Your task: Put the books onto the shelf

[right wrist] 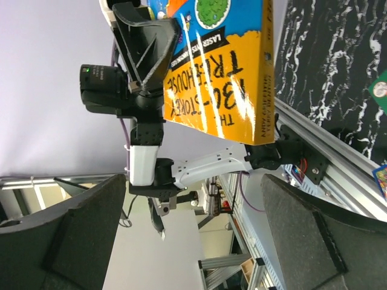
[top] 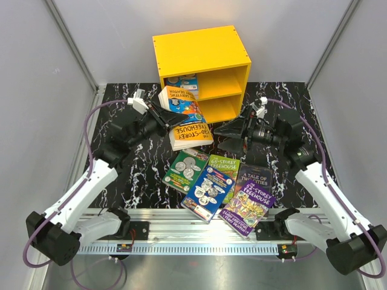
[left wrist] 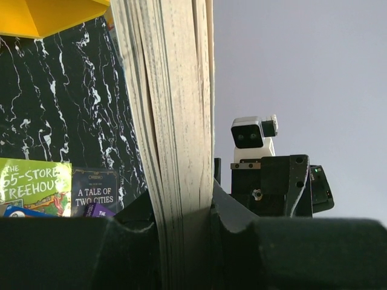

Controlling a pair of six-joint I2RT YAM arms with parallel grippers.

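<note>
My left gripper [top: 167, 116] is shut on a thick orange and blue Treehouse book [top: 184, 112], held tilted just in front of the yellow shelf [top: 199, 51]. Its page edges [left wrist: 175, 121] run up between the jaws of the left gripper [left wrist: 181, 223]. My right gripper [top: 225, 138] stands open just right of that book, with nothing between its fingers. In the right wrist view the orange cover [right wrist: 224, 78] hangs above the open right gripper [right wrist: 193, 235]. One book [top: 184, 84] lies in the shelf's upper compartment. Several books lie flat near the front: green [top: 186, 169], blue [top: 208, 192], purple [top: 249, 205].
A green 65-Storey book [top: 222, 172] and the dark Tale of Two Cities [top: 254, 175] lie partly under the others. The shelf's lower compartment [top: 221, 109] faces the arms. A metal rail [top: 199, 220] runs along the table's near edge; grey walls close in both sides.
</note>
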